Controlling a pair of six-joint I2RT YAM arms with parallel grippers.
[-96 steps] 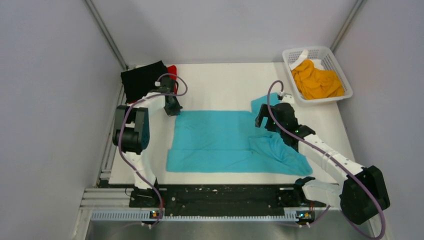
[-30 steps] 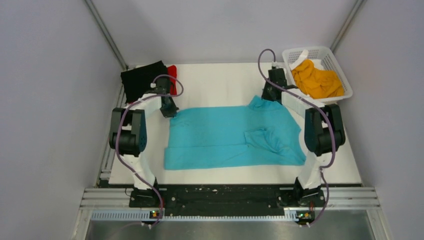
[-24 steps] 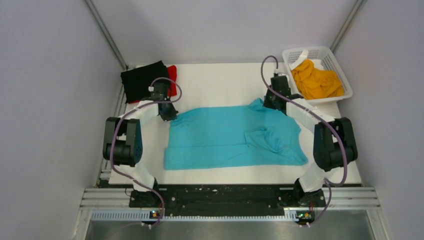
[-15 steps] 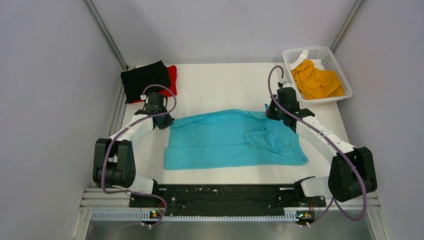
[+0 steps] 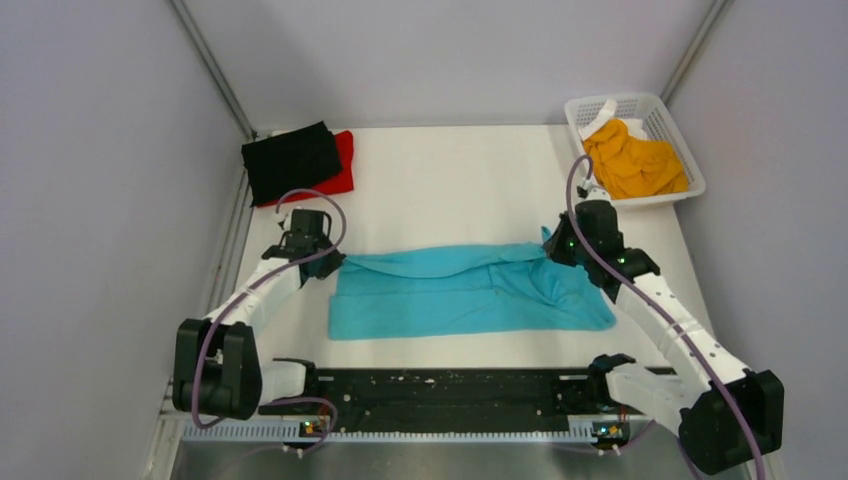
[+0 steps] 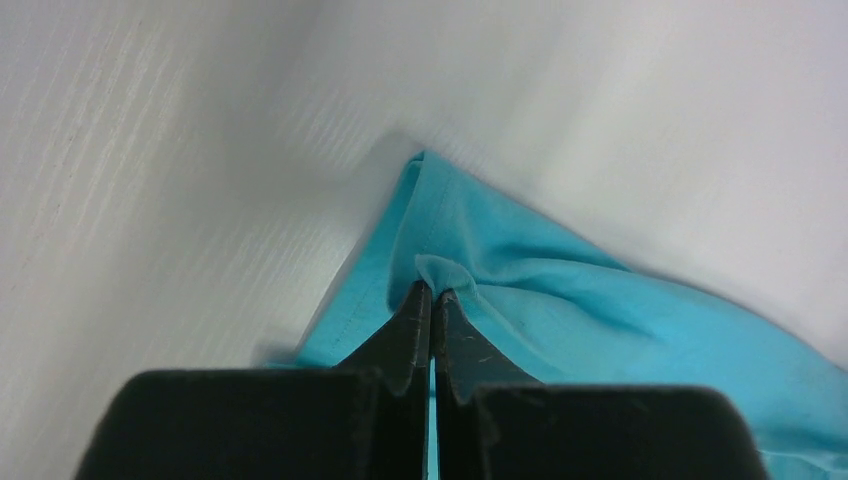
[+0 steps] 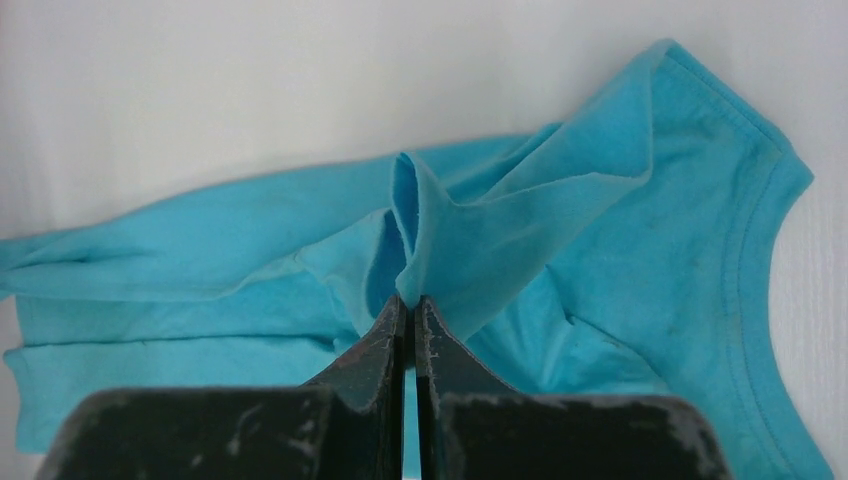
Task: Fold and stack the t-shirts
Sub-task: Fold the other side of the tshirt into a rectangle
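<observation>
On the table (image 5: 450, 190) | turquoise t-shirt (image 5: 450, 295) lies half folded | left claw (image 6: 432, 292) and right claw (image 7: 410, 300) each clamped on a far corner | next, likely: release that edge about where it is

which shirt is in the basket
The orange-yellow t-shirt, bunched in the white basket; the black shirt and red shirt lie far left, the turquoise shirt mid-table.

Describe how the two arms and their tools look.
The left arm and right arm have white links between bulky black joint housings, with a thin purple cable looping along each. The left tool and right tool carry matte black fingers tapering to narrow tips; the right pair looks scuffed with pale flecks.
</observation>
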